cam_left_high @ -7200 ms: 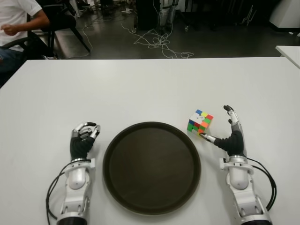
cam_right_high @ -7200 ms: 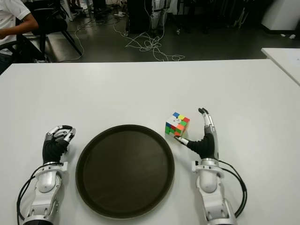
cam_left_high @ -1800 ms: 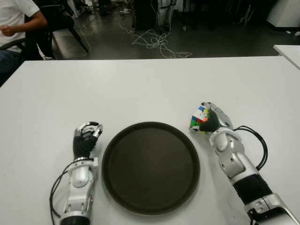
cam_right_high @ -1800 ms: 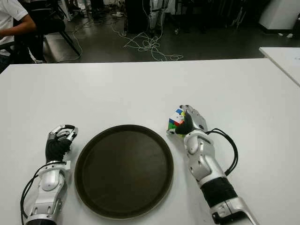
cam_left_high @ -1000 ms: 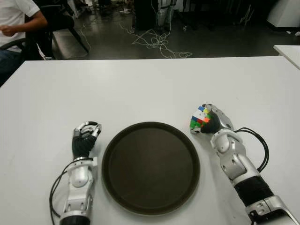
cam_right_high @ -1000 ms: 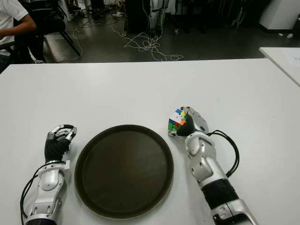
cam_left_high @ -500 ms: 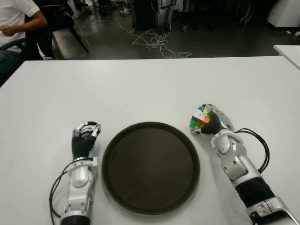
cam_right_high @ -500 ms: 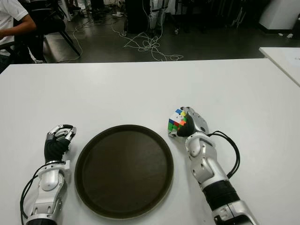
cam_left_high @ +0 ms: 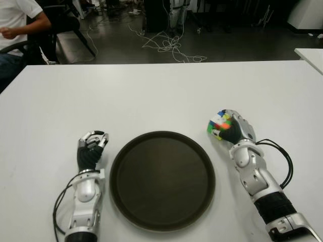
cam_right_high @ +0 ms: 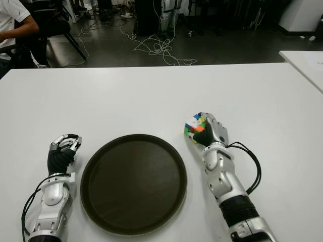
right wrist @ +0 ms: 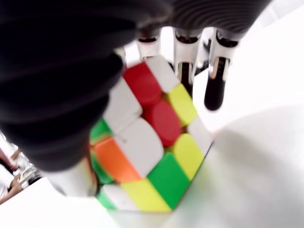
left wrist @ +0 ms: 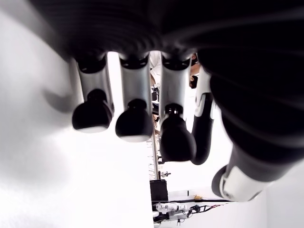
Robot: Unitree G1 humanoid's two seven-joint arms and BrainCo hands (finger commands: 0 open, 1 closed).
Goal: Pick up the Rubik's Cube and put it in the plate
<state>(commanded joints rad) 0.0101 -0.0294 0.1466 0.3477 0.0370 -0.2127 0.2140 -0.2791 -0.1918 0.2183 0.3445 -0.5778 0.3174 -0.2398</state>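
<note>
White table (cam_left_high: 161, 91): dark round plate (cam_left_high: 162, 179) nearest, left hand (cam_left_high: 90, 151) curled empty at its left. Right hand (cam_left_high: 233, 129) grips the tilted cube (cam_left_high: 219, 124), corner-up, just right of the plate's far rim. Beyond: dark floor, cables (cam_left_high: 169, 43), seated person (cam_left_high: 17, 22).

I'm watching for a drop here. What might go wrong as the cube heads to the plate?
The right hand grips the Rubik's Cube partly, much of it uncovered, so it may slip. The plate lies close beside it, so a low carry might clip its raised rim. The left hand shows curled left of the plate.

right hand (cam_left_high: 233, 132) | gripped Rubik's Cube (cam_left_high: 219, 125) | still at table (cam_left_high: 151, 91) level
</note>
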